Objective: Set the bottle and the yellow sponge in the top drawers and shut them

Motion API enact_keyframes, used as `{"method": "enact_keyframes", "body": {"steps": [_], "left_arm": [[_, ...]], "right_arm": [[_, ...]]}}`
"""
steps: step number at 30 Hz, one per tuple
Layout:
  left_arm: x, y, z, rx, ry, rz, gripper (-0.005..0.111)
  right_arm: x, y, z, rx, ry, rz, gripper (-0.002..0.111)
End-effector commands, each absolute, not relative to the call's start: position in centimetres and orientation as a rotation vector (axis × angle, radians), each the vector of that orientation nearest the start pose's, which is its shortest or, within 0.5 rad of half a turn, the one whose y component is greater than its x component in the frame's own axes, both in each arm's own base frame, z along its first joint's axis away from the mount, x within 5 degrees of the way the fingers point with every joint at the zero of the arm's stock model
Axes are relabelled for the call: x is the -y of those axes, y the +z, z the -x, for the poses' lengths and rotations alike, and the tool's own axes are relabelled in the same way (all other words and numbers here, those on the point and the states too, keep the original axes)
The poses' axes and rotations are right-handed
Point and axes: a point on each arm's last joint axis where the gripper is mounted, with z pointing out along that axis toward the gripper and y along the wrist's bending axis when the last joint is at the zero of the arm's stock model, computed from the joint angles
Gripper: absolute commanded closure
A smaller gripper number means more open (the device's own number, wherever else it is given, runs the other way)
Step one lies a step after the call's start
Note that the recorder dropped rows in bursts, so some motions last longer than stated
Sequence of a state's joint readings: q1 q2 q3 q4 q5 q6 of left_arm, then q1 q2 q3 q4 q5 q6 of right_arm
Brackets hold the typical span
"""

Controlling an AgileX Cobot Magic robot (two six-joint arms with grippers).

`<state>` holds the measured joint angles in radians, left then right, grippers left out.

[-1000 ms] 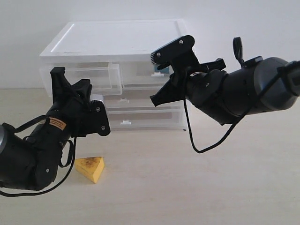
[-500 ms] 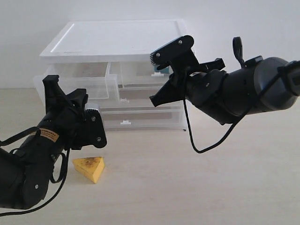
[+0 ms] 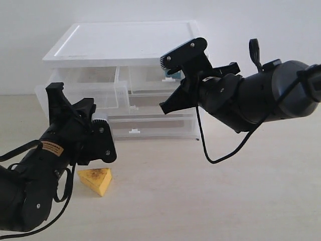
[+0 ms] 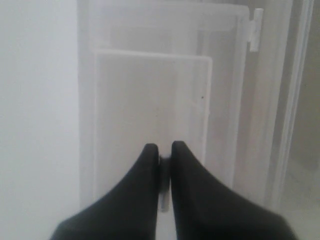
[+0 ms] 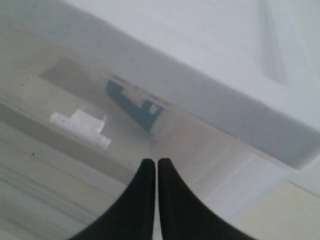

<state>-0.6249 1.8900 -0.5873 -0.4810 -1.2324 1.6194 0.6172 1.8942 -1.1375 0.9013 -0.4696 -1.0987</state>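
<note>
The top left drawer (image 3: 75,93) stands pulled out of the clear cabinet (image 3: 125,42). My left gripper (image 3: 79,109) is shut on its small white tab handle (image 4: 163,175), and the left wrist view looks into the drawer's bare inside (image 4: 150,110). The yellow sponge (image 3: 97,181) lies on the table below my left arm. The bottle (image 5: 135,105) lies inside the top right drawer (image 3: 155,80); its teal label (image 3: 173,74) shows through the front. My right gripper (image 3: 176,85) (image 5: 152,162) is shut on nothing, close to that drawer's front, beside its handle (image 5: 80,125).
Two wider drawers (image 3: 150,125) sit under the top pair, pushed in. A white wall stands behind the cabinet. The wooden table (image 3: 210,201) spreads in front. A black cable (image 3: 215,155) loops down from my right arm.
My left gripper has drawn back toward the front with the handle, and the top left drawer has slid further out. The right arm has not moved.
</note>
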Motion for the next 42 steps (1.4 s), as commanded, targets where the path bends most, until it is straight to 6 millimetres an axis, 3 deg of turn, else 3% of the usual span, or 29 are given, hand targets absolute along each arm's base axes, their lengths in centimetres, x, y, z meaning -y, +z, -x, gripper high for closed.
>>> {"method": "enact_keyframes", "body": {"steps": [1, 6, 12, 33, 35, 42], "left_arm": [[15.1, 14.6, -27.1, -1.171, 0.979, -1.252, 0.103], [14.8, 14.1, -26.6, -1.182, 0.979, -1.278, 0.103], [15.9, 14.2, -25.9, -1.163, 0.951, -1.288, 0.103], [15.9, 14.2, -25.9, -1.175, 0.942, -1.275, 0.102], [15.9, 14.2, -25.9, -1.186, 0.915, -1.256, 0.096], [16.0, 14.2, -25.9, -1.194, 0.892, -1.241, 0.058]], "right_arm": [[-20.8, 21.8, -36.6, -1.777, -0.145, 0.547, 0.108], [-20.9, 21.9, -36.6, -1.773, -0.146, 0.55, 0.108], [-20.9, 21.9, -36.6, -1.773, -0.146, 0.55, 0.108], [-20.9, 21.8, -36.6, -1.775, -0.145, 0.554, 0.108], [-20.9, 21.8, -36.6, -1.775, -0.145, 0.554, 0.108], [-20.9, 21.8, -36.6, -1.775, -0.145, 0.554, 0.108]]}}
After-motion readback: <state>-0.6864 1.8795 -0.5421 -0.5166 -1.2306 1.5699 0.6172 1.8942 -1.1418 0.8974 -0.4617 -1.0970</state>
